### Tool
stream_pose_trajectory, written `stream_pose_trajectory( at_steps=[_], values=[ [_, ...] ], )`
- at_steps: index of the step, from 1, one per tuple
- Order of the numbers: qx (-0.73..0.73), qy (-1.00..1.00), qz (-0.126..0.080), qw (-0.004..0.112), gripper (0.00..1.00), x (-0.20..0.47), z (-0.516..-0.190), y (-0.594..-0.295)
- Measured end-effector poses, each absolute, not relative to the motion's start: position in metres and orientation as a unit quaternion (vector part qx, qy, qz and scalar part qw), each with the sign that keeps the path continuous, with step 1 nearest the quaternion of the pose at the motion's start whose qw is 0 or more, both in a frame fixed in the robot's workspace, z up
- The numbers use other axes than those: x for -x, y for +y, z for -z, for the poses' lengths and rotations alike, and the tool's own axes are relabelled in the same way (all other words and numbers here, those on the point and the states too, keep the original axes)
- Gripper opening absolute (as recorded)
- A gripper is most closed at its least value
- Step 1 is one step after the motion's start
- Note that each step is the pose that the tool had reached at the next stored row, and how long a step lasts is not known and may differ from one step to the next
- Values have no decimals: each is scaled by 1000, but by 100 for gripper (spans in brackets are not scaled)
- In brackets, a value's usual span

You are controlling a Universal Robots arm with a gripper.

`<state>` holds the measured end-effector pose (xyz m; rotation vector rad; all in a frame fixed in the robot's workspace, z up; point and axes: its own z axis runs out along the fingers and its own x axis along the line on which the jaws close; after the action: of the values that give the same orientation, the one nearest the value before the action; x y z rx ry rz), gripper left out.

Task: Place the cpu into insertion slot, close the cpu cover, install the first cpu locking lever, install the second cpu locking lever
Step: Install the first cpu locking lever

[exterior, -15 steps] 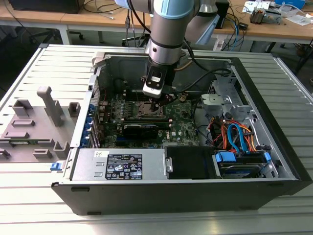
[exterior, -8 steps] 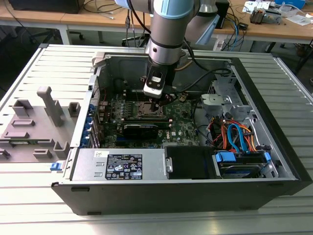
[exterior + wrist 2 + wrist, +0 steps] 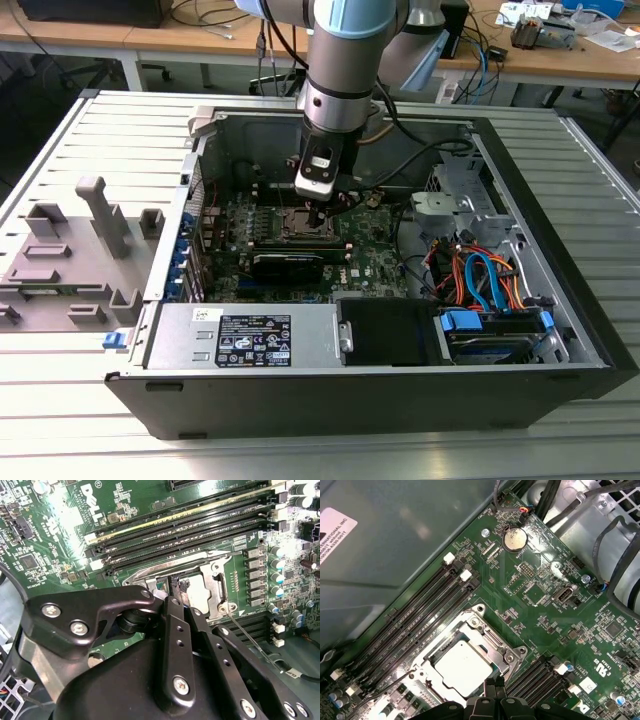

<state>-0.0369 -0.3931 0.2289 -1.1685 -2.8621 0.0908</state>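
The cpu [image 3: 462,667] lies with its silvery top up in the insertion slot [image 3: 516,655] on the green board. The cpu cover [image 3: 485,639] lies flat around it, framing the chip. My gripper [image 3: 495,684] hovers at the socket's edge with its dark fingers pressed together, nothing visible between them. In the second wrist view the gripper [image 3: 174,592] touches or nearly touches the cover [image 3: 218,592] beside the chip [image 3: 197,592]. One thin wire lever [image 3: 250,635] sticks out at an angle from the socket corner. Another lever [image 3: 185,562] lies along the socket's edge. In the exterior view the gripper [image 3: 318,213] is low over the socket [image 3: 303,230].
Long black memory slots [image 3: 415,625] run beside the socket on two sides. The open computer case [image 3: 560,330] surrounds the board, with a power supply [image 3: 250,335], drive bay and orange and blue cables [image 3: 480,280]. A grey fixture [image 3: 70,260] stands on the table at the exterior view's left.
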Motion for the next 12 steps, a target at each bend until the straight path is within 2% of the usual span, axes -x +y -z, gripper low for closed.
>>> stream_pose_trajectory(
  at_steps=[12],
  values=[
    [365,-930,-29,24,11,37,-229,-393]
  ],
)
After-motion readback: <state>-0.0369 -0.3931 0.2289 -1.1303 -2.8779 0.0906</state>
